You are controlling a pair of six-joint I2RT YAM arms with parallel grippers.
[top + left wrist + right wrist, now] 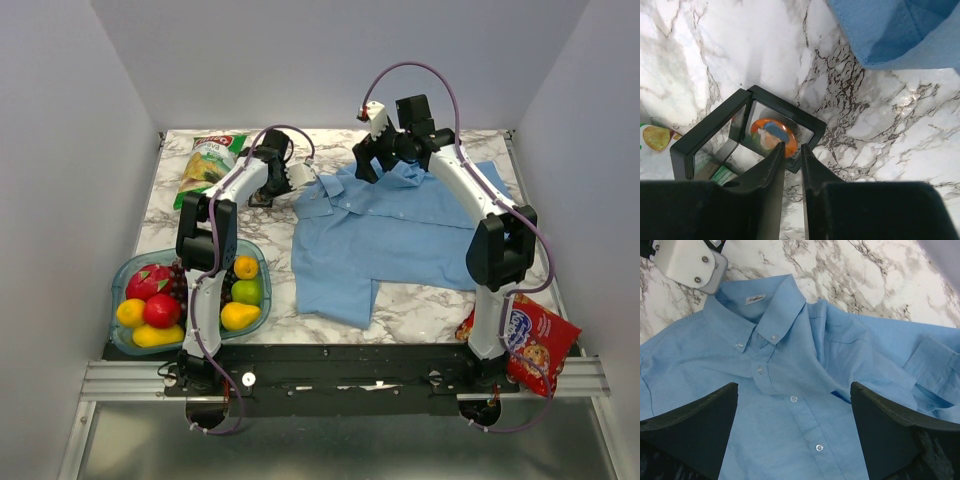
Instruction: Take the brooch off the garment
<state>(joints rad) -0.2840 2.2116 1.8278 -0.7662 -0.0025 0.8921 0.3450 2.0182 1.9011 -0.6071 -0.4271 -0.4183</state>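
Brooch (773,136) sits in the black display case (747,135) on the table (880,125), clear of the shirt (805,390). Left fingers (767,170) hang right over it, slightly parted with nothing between them, so looks like a drop-off. Right fingers (695,425) gape wide above the collar, idle

matt cloth shirt (390,235), glossy marble-look table (420,312)

The white marbled table (420,305) carried a light blue shirt (390,235) on its right half, a black display case (710,125) near the shirt's left, a green chip bag (210,165) far left, a fruit bowl (263,275) near left, and a red snack bag (535,345) (overhanging the near right edge).
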